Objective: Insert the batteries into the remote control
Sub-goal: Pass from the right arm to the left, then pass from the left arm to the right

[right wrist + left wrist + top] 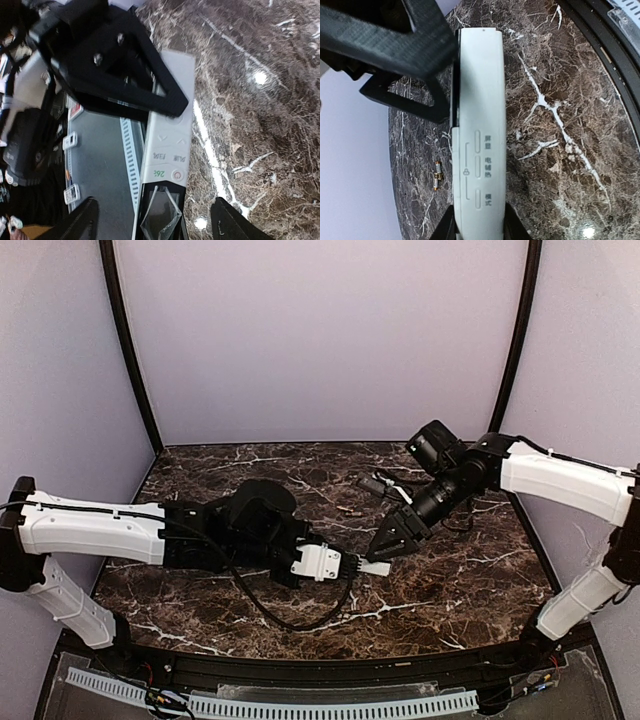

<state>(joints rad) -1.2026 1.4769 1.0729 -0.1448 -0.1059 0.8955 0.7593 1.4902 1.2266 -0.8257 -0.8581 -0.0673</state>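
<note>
The black left gripper [343,564] is clamping the white end of the slim white rectangular remote control [374,567], holding it mid-table over the dark veined marble table [460,590]. The remote's long axis is running left to right, with its dark screen end pointing right and its button face showing. The black right gripper [386,548] is standing wide open, straddling that end.

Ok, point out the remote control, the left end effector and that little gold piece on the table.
remote control [480,100]: left wrist view, on its white body.
left end effector [480,217]: left wrist view, midway between its fingertips.
little gold piece [438,176]: left wrist view, on its middle.
</note>
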